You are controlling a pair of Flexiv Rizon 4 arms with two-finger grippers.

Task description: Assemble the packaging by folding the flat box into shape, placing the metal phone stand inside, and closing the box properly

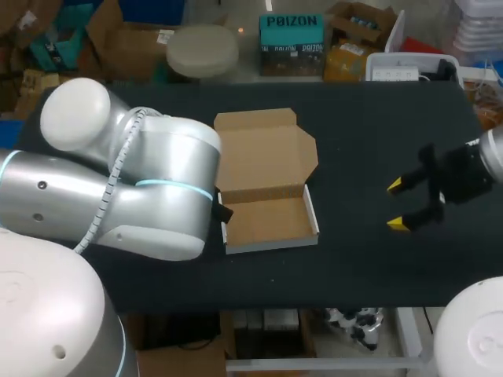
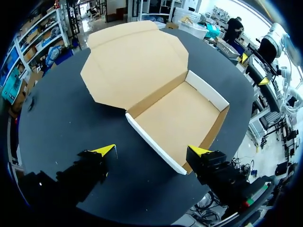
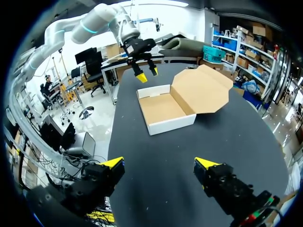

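Folded cardboard box open mid-table, both grippers spread and holding nothing.

The black table (image 1: 354, 259) carries a box and, near its far-left edge, a small dark object. My bulky silver left arm (image 1: 118, 196) comes in from the left and covers the table's left part in the head view. Beside it lies the brown cardboard box with white outer walls (image 1: 267, 220), near the table's middle. Its shallow tray is folded up and its lid flap lies flat, open towards the far edge. The left gripper (image 2: 152, 151) hangs above the tray's left side, yellow tips wide apart, the tray's near corner showing between them. The right gripper (image 1: 397, 206) hovers over bare table well to the right of the box, fingers likewise parted.
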